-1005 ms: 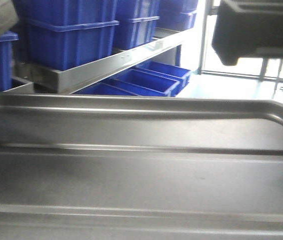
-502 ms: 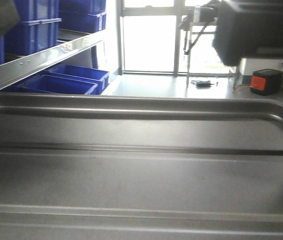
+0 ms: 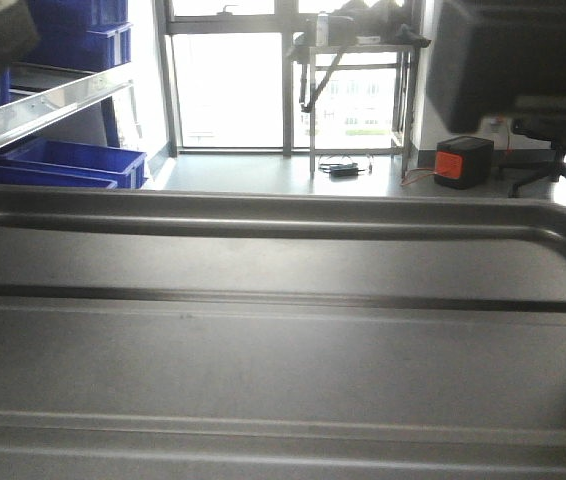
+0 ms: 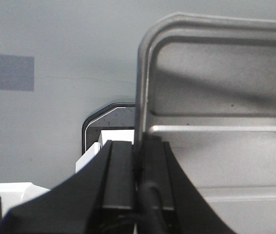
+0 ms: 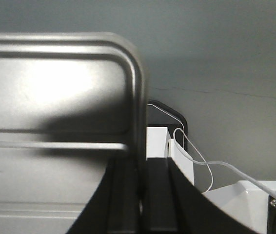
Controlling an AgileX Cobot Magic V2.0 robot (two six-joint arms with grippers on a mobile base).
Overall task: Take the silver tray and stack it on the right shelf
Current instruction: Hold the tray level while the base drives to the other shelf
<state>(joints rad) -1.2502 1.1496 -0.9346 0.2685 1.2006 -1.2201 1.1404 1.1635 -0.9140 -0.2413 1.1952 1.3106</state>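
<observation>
The left jaws and right jaws each pinch closed on opposite rims of the silver tray (image 3: pixel 283 370).

Light source: strong daylight is admitted through the windows (image 3: pixel 228 90) at the back of the front view, and the panes are blown out to white.
Glare: a pale wash is thrown on the floor (image 3: pixel 253 168) below them. A soft sheen is seen on the silver tray (image 3: pixel 283 350), and a bright hotspot in the right wrist view.
Shadows: dark bands are cast across the tray base in both wrist views.
Exposure: the left end effector (image 4: pixel 138 146) and right end effector (image 5: pixel 140 165) are rendered almost black, with little detail.
Focus: the dark shape (image 3: pixel 513 60) at the upper right of the front view is blurred.
Noise: fine grain is seen overall.
</observation>
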